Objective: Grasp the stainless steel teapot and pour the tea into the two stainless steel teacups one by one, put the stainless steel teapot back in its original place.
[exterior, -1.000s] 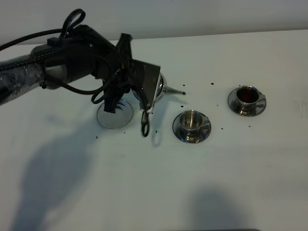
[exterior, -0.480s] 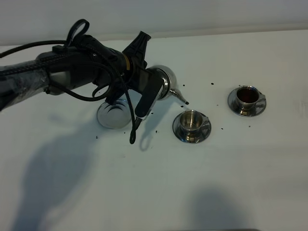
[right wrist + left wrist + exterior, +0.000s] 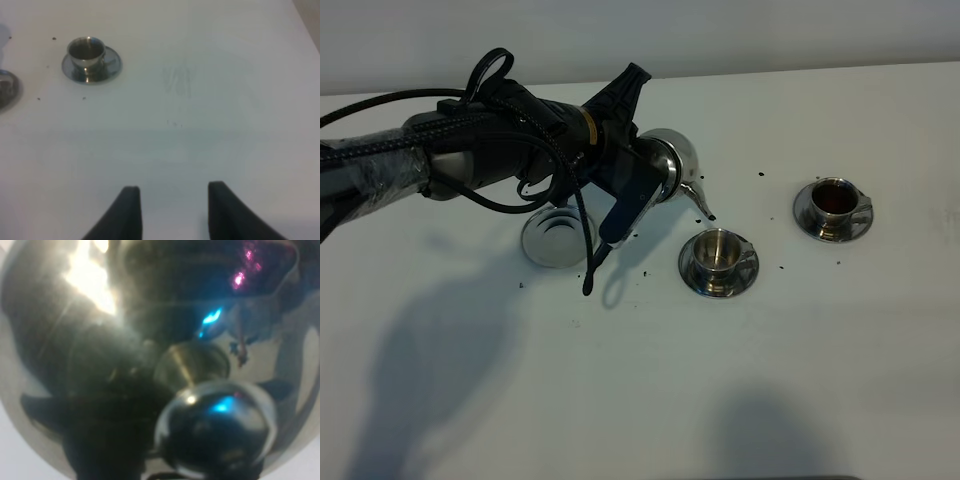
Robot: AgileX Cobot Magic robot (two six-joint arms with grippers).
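My left gripper [image 3: 642, 178] is shut on the stainless steel teapot [image 3: 672, 160] and holds it off the table, tilted. Its thin spout [image 3: 705, 207] points down just above the left teacup [image 3: 718, 258], which looks empty on its saucer. The right teacup [image 3: 833, 205] holds dark tea. The pot's round saucer [image 3: 556, 240] lies bare to the left. In the left wrist view the lid and its knob [image 3: 215, 432] fill the frame and hide the fingers. My right gripper [image 3: 175, 212] is open and empty over bare table, with a teacup [image 3: 89, 52] far ahead of it.
Dark specks of tea leaves [image 3: 650, 268] are scattered on the white table around the cups. A black cable loop [image 3: 590, 275] hangs from the left arm near the bare saucer. The table's back edge meets a grey wall [image 3: 770, 30].
My left arm has carried the teapot to the right, away from its saucer. It has tipped the pot further, so the spout has dropped toward the left teacup.
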